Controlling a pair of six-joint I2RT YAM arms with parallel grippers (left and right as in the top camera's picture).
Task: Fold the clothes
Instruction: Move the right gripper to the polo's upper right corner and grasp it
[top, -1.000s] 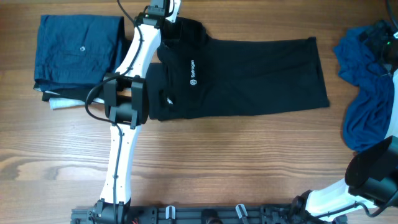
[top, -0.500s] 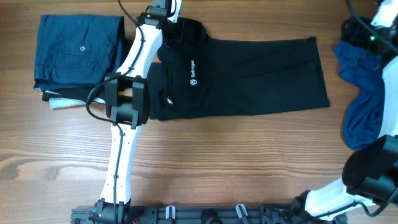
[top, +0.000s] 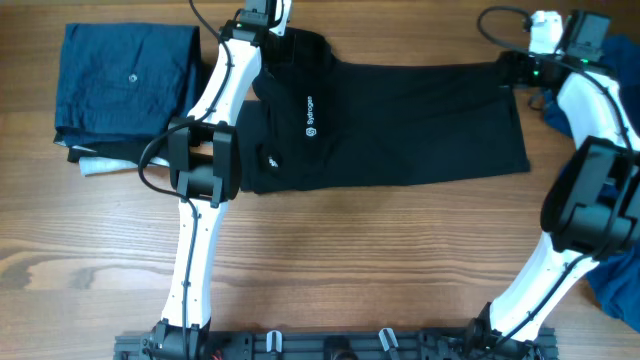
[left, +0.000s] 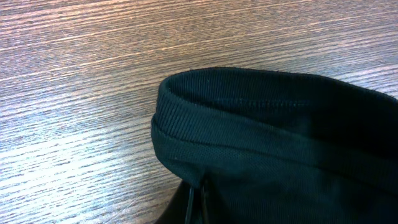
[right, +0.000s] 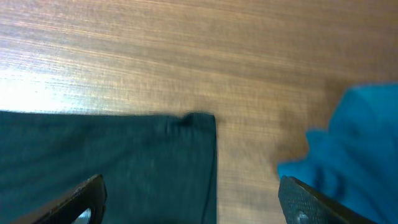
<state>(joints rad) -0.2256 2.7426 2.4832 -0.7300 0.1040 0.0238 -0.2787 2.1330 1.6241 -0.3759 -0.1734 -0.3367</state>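
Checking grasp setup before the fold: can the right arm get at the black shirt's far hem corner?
Probably yes. The right gripper sits open near the black shirt, whose corner lies flat and uncovered; the blue garment lies apart, beside it.

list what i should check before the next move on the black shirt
1. Right gripper open: ok, jaws stand wide apart.
2. Corner of the large black short-sleeved shirt lined up: ok, it lies between the jaws in the right wrist view.
3. Crumpled bright blue garment out of the way: ok, bare wooden table separates it from the corner, though it is close to one jaw.
4. Left gripper holding the ribbed collar: cannot tell, no fingers show clearly.
5. Shirt body flat: ok, smooth in the overhead view.
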